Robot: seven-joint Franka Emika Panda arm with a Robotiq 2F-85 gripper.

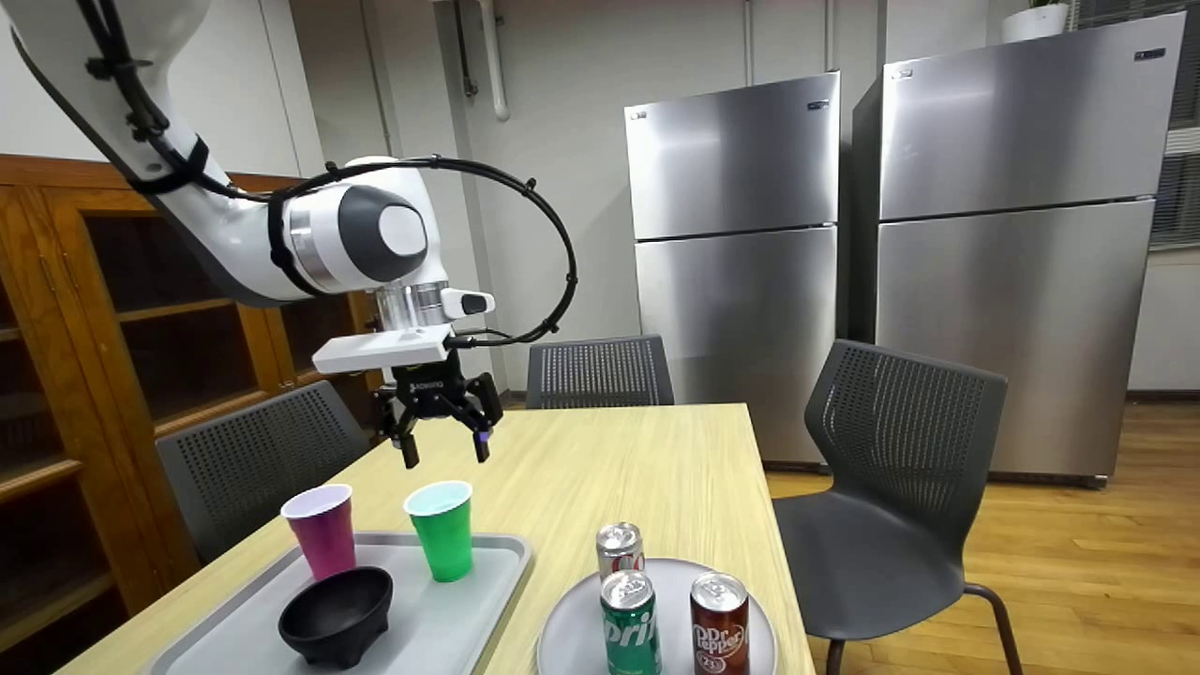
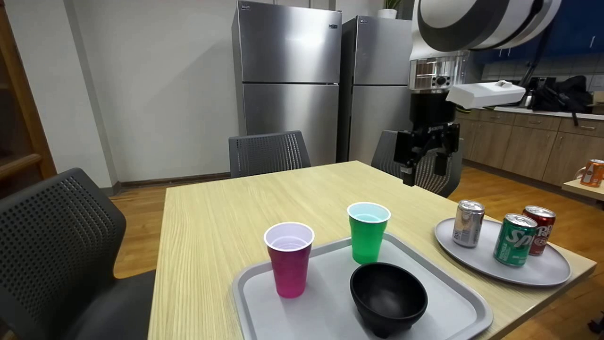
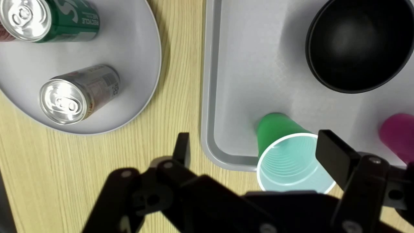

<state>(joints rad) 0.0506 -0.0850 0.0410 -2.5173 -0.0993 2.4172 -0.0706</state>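
Note:
My gripper [image 1: 446, 456] is open and empty, pointing down above the table in both exterior views [image 2: 424, 174]. In the wrist view, its fingers [image 3: 252, 142] stand wide apart over a green cup [image 3: 278, 129] and bare table. The green cup [image 1: 442, 539] stands upright near a corner of a grey tray [image 1: 502, 562], below the gripper and apart from it. A magenta cup [image 1: 323, 534] and a black bowl [image 1: 336, 614] also sit on the tray; the bowl shows in the wrist view [image 3: 352, 45]. Both cups look empty inside.
A grey plate [image 2: 481, 264] beside the tray holds a silver can [image 2: 468, 224], a green Sprite can [image 2: 514, 241] and a Dr Pepper can [image 2: 540, 229]. Dark chairs [image 1: 900, 469] stand around the wooden table [image 1: 609, 450]. Two steel refrigerators [image 1: 736, 281] stand behind.

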